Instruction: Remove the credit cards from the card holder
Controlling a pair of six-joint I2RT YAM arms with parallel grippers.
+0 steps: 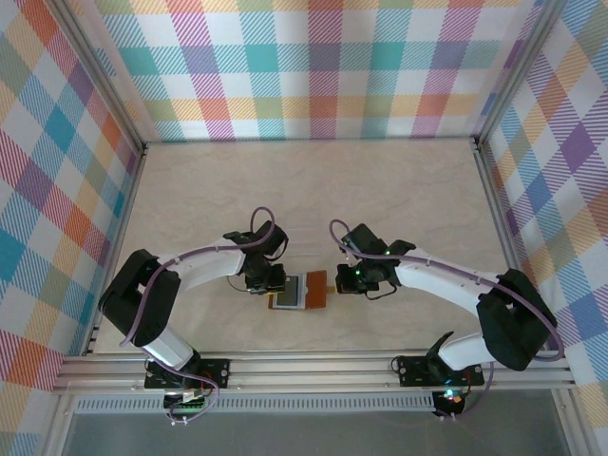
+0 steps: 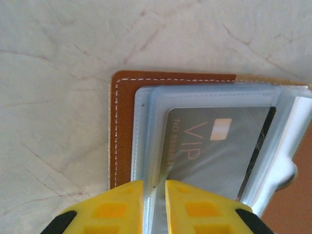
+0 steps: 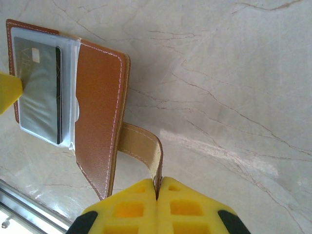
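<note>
The brown leather card holder (image 1: 318, 290) lies open on the table between both arms. Its grey-blue inside pockets (image 2: 146, 122) hold a grey credit card marked VIP (image 2: 219, 156), with a dark credit card (image 2: 258, 151) edge showing behind it. My left gripper (image 2: 154, 204) is closing on the outer edge of the pocket stack, right at the grey card's edge. My right gripper (image 3: 157, 187) is shut on the little strap tab (image 3: 144, 146), which curls up from the holder's leather flap (image 3: 97, 112). One left finger (image 3: 9, 87) shows over the grey credit card (image 3: 36, 92).
The pale marbled table top (image 1: 313, 190) stretches away behind the holder. Checked cloth walls (image 1: 313, 66) stand on three sides. An aluminium rail (image 1: 313, 366) runs along the near edge, close below the holder (image 3: 29, 209).
</note>
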